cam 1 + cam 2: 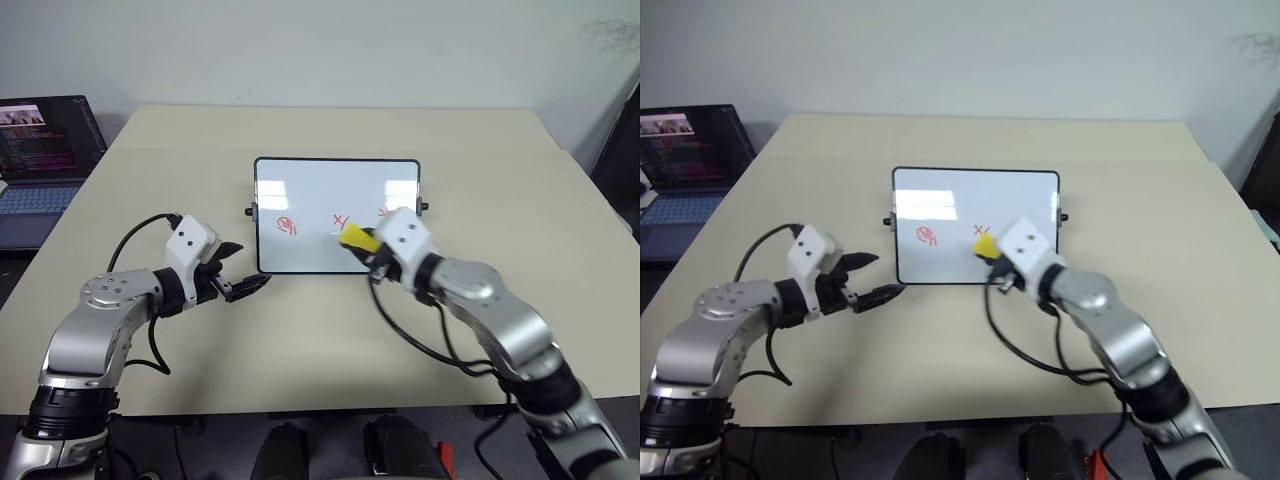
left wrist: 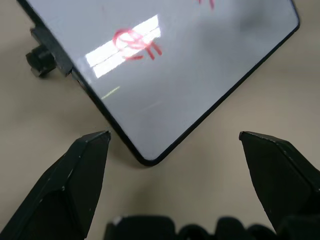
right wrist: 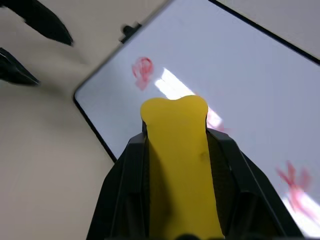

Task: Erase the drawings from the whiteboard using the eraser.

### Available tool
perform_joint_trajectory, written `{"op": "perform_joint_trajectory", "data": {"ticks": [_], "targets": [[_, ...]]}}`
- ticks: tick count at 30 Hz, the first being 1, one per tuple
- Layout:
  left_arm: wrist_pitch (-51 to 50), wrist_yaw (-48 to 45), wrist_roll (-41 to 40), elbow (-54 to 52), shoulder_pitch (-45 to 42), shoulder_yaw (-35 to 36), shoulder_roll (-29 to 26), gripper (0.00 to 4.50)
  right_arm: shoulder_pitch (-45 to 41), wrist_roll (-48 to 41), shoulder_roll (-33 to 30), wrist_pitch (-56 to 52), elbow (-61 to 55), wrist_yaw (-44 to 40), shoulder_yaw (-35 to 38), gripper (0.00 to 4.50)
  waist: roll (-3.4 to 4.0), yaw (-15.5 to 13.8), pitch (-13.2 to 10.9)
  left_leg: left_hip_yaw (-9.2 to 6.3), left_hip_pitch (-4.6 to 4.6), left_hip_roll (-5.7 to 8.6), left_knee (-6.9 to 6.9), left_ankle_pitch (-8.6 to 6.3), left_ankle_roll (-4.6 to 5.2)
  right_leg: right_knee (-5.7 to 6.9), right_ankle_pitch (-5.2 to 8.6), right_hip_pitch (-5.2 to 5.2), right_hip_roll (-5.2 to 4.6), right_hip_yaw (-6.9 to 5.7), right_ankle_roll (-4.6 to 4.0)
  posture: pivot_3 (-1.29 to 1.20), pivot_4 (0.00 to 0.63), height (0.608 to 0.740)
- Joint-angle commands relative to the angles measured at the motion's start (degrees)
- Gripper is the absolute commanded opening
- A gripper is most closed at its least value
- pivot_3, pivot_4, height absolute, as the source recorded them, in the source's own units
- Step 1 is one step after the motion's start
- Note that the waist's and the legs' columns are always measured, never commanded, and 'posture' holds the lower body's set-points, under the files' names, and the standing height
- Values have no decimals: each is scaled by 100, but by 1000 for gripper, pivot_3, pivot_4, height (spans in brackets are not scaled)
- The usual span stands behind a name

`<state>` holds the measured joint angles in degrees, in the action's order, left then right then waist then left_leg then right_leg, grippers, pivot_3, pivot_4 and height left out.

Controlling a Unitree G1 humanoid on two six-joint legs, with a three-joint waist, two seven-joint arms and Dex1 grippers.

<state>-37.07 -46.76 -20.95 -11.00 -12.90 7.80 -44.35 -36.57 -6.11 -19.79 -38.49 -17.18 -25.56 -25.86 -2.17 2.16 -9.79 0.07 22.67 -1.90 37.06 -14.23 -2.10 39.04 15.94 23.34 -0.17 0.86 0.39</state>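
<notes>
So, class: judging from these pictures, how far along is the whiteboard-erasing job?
Done: the right hand is shut on the eraser and holds it over the whiteboard. In hand: the eraser is near the middle red drawing. Left: all three drawings look unerased, the left scribble and the right one included. The left hand is open beside the board's near left corner.

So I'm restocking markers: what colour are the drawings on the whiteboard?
Red. The drawings on the whiteboard show best in the left wrist view.
</notes>
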Motion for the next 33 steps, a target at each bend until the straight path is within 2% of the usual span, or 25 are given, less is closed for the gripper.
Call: {"op": "perform_joint_trajectory", "data": {"ticks": [1, 9, 15, 22, 27, 33], "targets": [[-92, 111, 17, -238, 112, 216, -176, 4500, -631, 382, 394, 501, 810, -306, -462, 1235, 0, -10, 0, 0, 0, -2, -1, 0, 0, 0, 0, 1, -1, 0, -1, 0, 150, 740], [-178, 181, -18, -397, 227, 219, -242, 4500, -2015, 1016, 1336, 1590, 3229, -451, -578, 1234, -2, -47, 0, 5, 20, -3, 0, -1, -2, -1, 0, 18, -30, -2, -7, 0, 150, 740], [-127, 158, 19, -369, 102, 85, -228, 4500, -2532, 1379, 1531, 2259, 4526, -378, -423, 1234, -2, -45, 0, 4, 19, 1, 0, -1, -2, 1, 0, 18, -36, -4, -7, 0, 150, 740], [-20, 93, 73, -273, -50, -72, -192, 4500, -2593, 1671, 1739, 2446, 5383, -716, -534, 1234, -2, -28, 0, 5, 18, 0, -4, -1, -2, 2, 0, 18, -38, -3, -7, 0, 150, 740], [44, 58, 96, -214, -136, -155, -191, 4500, -2481, 1772, 1693, 2360, 5379, -1067, -502, 1234, -1, -27, 0, 3, 14, 0, -2, -1, -2, 10, -1, 18, -37, -3, -9, 0, 150, 740], [118, -44, 92, -150, -202, -246, -187, 4500, -2845, 1735, 1767, 2378, 5677, -694, -18, 1234, -1, -36, 0, 1, 14, 1, -1, -1, -3, 12, -3, 16, -38, -6, -11, 0, 150, 740]]}}
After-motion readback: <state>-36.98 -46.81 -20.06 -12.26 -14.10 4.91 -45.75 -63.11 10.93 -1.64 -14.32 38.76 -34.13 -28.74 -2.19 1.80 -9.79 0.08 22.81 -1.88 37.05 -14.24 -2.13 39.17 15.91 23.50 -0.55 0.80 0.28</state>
